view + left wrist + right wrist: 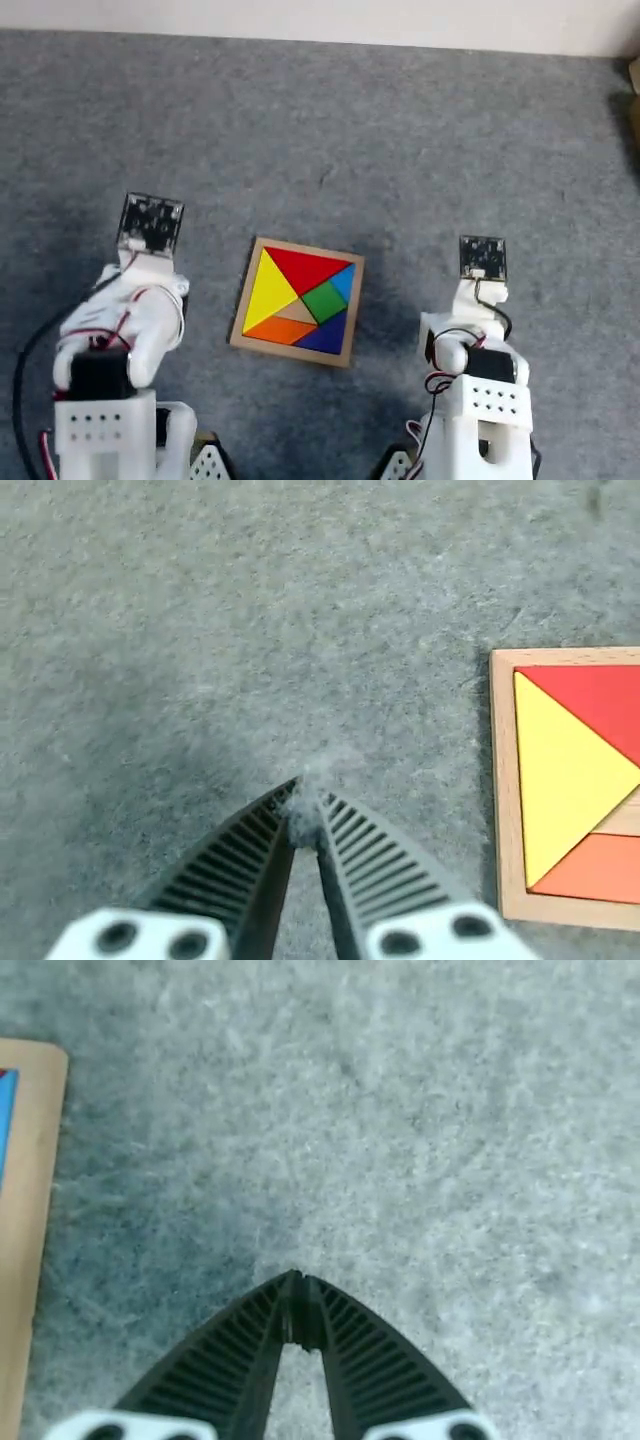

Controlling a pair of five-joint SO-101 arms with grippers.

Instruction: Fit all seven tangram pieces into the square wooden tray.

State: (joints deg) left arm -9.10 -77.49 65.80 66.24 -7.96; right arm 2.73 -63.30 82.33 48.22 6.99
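Note:
The square wooden tray (246, 300) lies between the two arms on the grey carpet. Coloured tangram pieces fill it: a yellow triangle (268, 291), a red triangle (303, 267), a green square (325, 300), a light blue piece (345, 283), an orange piece (279, 330), a dark blue piece (325, 338) and a tan triangle (294, 312). My left gripper (304, 802) is shut and empty over bare carpet, beside the tray (502, 780). My right gripper (298, 1285) is shut and empty too, on the tray's (25, 1220) other side.
Grey carpet (330, 130) covers the table all around. The left arm (125, 320) and right arm (480, 340) stand at the near edge, either side of the tray. A pale wall strip runs along the far edge.

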